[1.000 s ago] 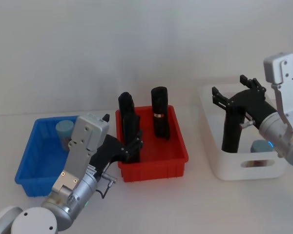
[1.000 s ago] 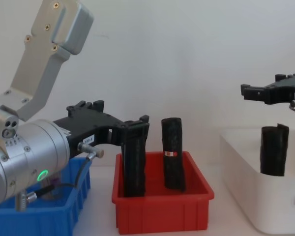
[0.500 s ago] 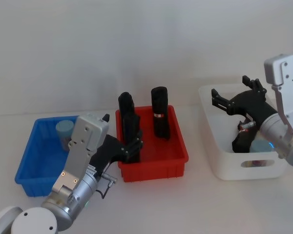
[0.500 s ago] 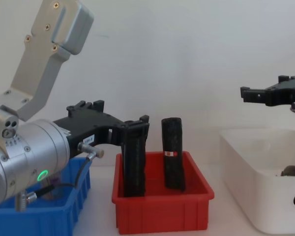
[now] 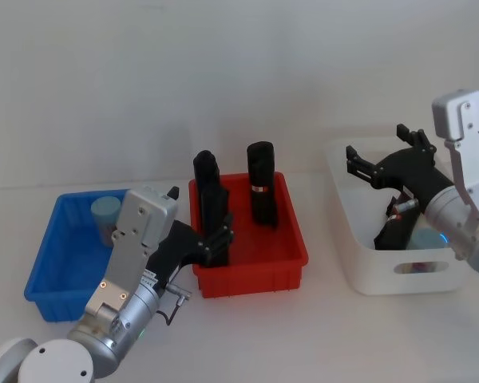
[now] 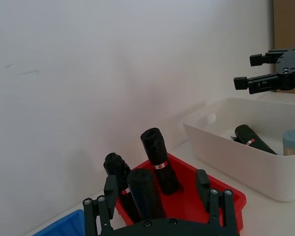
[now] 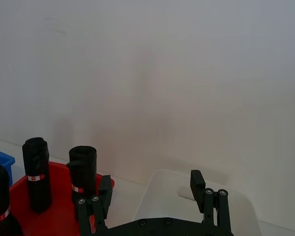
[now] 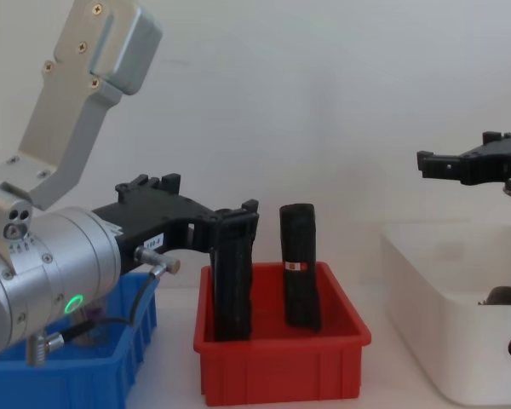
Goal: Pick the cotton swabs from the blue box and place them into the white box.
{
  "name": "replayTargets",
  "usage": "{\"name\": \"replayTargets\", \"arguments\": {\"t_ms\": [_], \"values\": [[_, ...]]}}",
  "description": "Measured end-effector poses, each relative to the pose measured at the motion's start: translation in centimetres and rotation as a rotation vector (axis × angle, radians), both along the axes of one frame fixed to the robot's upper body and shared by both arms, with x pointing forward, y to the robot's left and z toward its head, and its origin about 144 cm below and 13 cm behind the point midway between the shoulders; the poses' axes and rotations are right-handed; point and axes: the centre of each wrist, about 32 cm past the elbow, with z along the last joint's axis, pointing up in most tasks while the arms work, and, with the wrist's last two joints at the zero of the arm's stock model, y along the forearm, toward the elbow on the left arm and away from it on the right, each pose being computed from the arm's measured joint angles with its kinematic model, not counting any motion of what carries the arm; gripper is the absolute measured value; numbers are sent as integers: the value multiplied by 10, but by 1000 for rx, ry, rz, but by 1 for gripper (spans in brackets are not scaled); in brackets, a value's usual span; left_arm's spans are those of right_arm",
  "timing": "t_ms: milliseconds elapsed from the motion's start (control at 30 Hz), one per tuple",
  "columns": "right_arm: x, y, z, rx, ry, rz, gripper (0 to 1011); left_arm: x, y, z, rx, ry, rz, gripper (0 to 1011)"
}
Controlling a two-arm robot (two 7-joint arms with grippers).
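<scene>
Bins in a row: white box [image 5: 359,263], red bin [image 5: 251,259], blue box [image 5: 64,271].
Three black rolls red-banded at bin's twelve o'clock, one fallen beside white box's jar; one cotton swabs jar [image 5: 105,214] in blue; right gripper [image 5: 382,159] spread empty above, left gripper [image 5: 211,243] open, empty.

The white box [image 5: 359,263] below the right gripper [image 5: 379,162] looks like thick glossy plastic with smooth walls that catch the light. The red bin [image 5: 251,267] under the left gripper [image 5: 219,235] is smooth plastic with a mild sheen, and the blue box [image 5: 44,267] beside that arm has the same moulded plastic look. The black rolls [image 5: 261,191] in the red bin appear matt and slightly crinkled, each with a thin glossy label band. Both grippers have matt black fingers, seemingly plastic, on brushed silver metal arm housings. The cotton swabs [image 5: 105,214] jar has a pale matt lid. The table [image 5: 319,335] is plain matt white.
</scene>
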Motion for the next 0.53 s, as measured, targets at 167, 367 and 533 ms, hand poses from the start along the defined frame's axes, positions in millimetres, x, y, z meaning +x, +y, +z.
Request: {"name": "replayTargets", "arguments": {"t_ms": [167, 367, 533], "values": [[0, 0, 0, 0, 0, 0, 1002, 0, 0, 0, 0, 0, 0, 1003], [0, 0, 0, 0, 0, 0, 1002, 0, 0, 0, 0, 0, 0, 1003], [0, 0, 0, 0, 0, 0, 1002, 0, 0, 0, 0, 0, 0, 1003]]}}
